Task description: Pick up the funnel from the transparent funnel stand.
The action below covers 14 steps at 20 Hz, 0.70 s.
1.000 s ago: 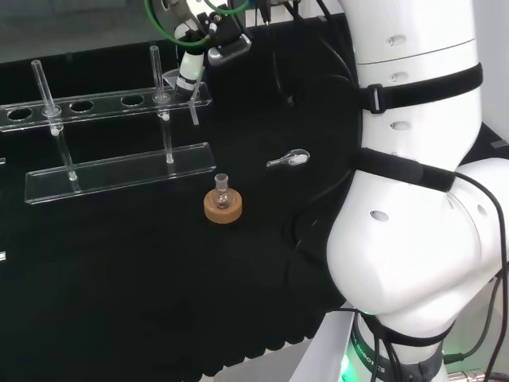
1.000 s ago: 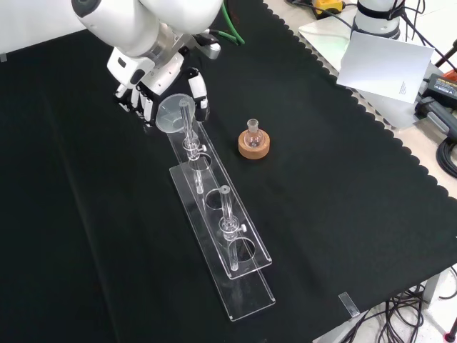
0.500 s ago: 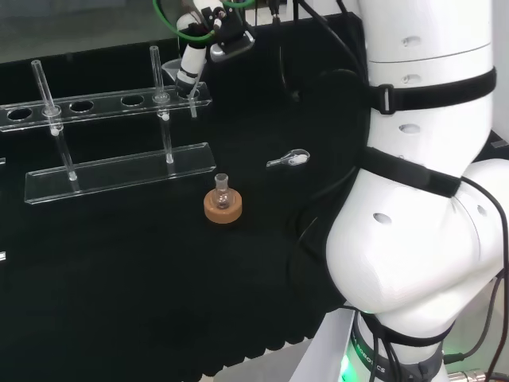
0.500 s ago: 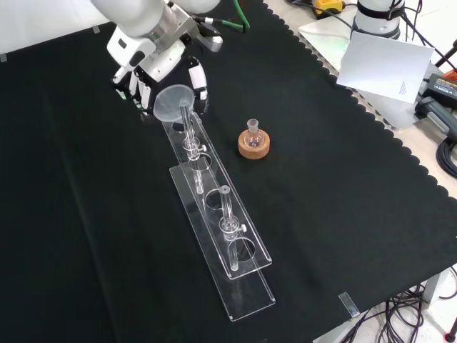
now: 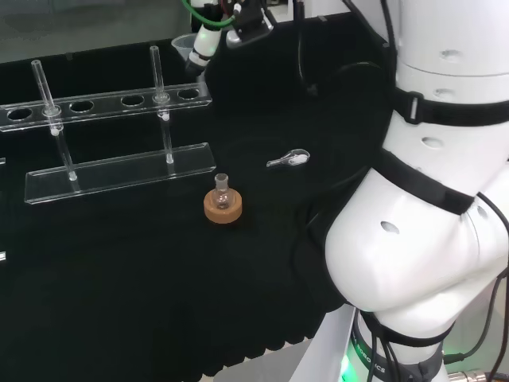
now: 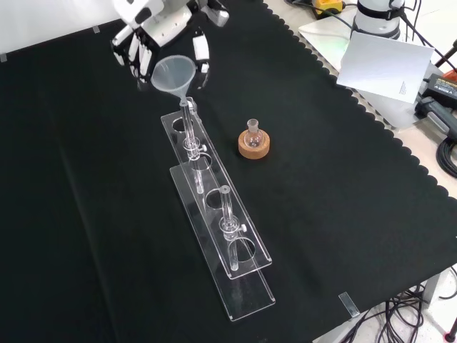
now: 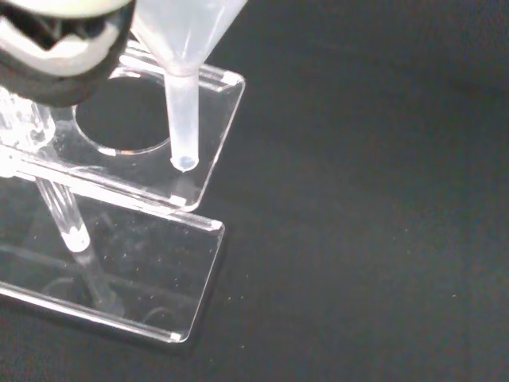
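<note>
The funnel [image 6: 173, 73] is clear plastic, with its wide mouth upward. It hangs above the far end of the transparent funnel stand [image 6: 246, 293], stem pointing down. The black and white hand [image 6: 158, 25] has its fingers and thumb curled round the funnel's cone. In the head view the hand [image 5: 205, 44] holds the funnel [image 5: 184, 43] above the right end of the stand [image 5: 119, 171]. The wrist view shows the funnel's stem [image 7: 181, 111] clear of the stand's top plate [image 7: 211, 127], its tip just beside the end hole, with part of the hand [image 7: 64, 40] close by.
Two upright clear rods rise from the stand [image 6: 226, 207]. A small round flask on a cork ring [image 6: 254, 143] sits right of the stand in the front view. A small clear piece [image 5: 289, 159] lies on the cloth. A white sheet [image 6: 385, 61] lies off the cloth's far right.
The hand has risen with the funnel. The stem sat in the stand's end hole a second ago and now hangs free above the top plate.
</note>
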Tool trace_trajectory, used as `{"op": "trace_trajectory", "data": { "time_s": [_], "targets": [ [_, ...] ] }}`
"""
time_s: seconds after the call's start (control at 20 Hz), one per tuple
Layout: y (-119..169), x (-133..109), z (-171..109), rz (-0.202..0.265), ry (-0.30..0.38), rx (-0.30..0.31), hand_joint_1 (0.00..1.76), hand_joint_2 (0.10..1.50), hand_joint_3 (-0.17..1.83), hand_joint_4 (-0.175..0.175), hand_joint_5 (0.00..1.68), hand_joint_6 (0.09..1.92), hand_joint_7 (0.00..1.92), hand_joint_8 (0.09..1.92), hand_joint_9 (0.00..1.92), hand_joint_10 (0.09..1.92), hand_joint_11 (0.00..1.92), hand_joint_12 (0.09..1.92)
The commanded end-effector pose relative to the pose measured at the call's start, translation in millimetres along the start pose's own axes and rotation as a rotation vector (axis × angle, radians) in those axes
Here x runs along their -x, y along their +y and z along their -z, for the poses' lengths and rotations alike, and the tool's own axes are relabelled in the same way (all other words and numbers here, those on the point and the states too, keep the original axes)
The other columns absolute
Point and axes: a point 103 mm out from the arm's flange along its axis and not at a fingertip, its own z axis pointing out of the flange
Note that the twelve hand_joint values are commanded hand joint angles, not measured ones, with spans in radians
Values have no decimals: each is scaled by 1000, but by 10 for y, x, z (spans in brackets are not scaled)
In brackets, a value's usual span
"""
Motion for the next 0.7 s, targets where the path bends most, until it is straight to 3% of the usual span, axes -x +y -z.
{"op": "trace_trajectory", "data": {
  "time_s": [0.05, 0.5, 0.7],
  "targets": [
    [-279, 246, 202, -33, 1, 93, 880, 538, 571, 75, 848, 115, 1081, 527, 686, 437, 0, 1252],
    [-602, 231, 340, -31, 16, 172, 883, 532, 581, 71, 833, 112, 1074, 525, 684, 434, 0, 1251],
    [-662, 174, 362, -25, 10, 173, 883, 531, 585, 69, 831, 113, 1072, 524, 684, 433, 0, 1250]
  ]
}}
